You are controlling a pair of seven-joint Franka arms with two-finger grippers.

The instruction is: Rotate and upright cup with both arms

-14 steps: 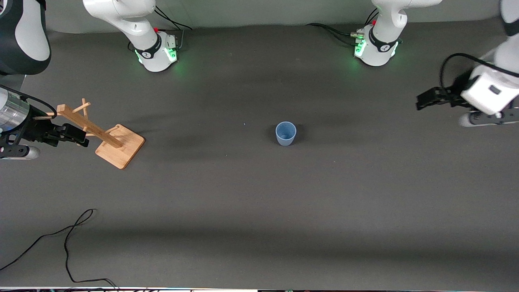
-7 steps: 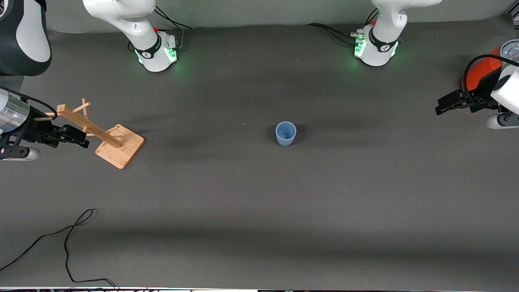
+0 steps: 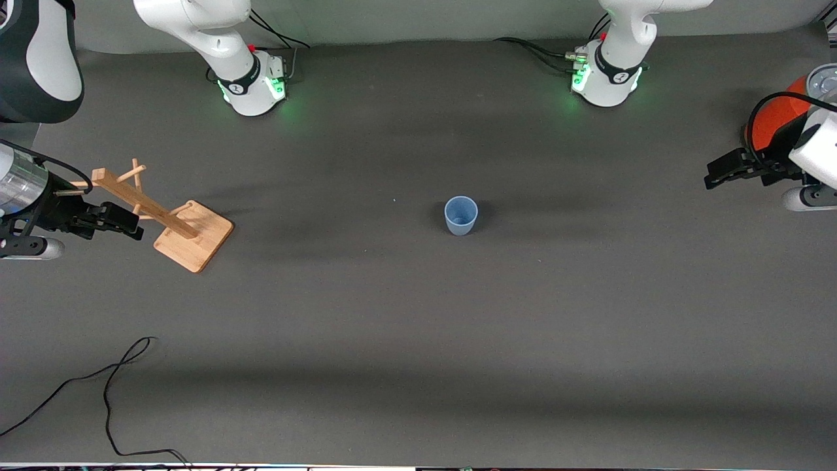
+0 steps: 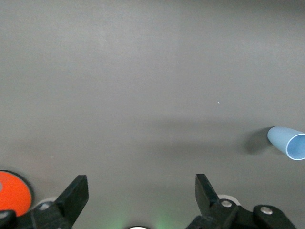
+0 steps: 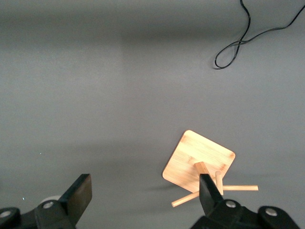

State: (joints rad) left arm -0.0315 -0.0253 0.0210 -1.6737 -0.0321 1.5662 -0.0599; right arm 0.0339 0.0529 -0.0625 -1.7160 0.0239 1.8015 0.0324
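Note:
The pale-blue cup stands upright, rim up, in the middle of the dark table. It also shows at the edge of the left wrist view. My left gripper is open and empty over the table at the left arm's end, well away from the cup; its jaws stand wide apart in the left wrist view. My right gripper is open and empty over the right arm's end of the table, beside the wooden rack; in the right wrist view its jaws stand wide apart.
A wooden peg rack on a square base stands at the right arm's end, also in the right wrist view. An orange-red can stands beside the left gripper. A black cable lies near the front edge.
The left arm has drawn back from the cup toward its end of the table, uncovering the orange-red can. The cup and the right arm have not moved.

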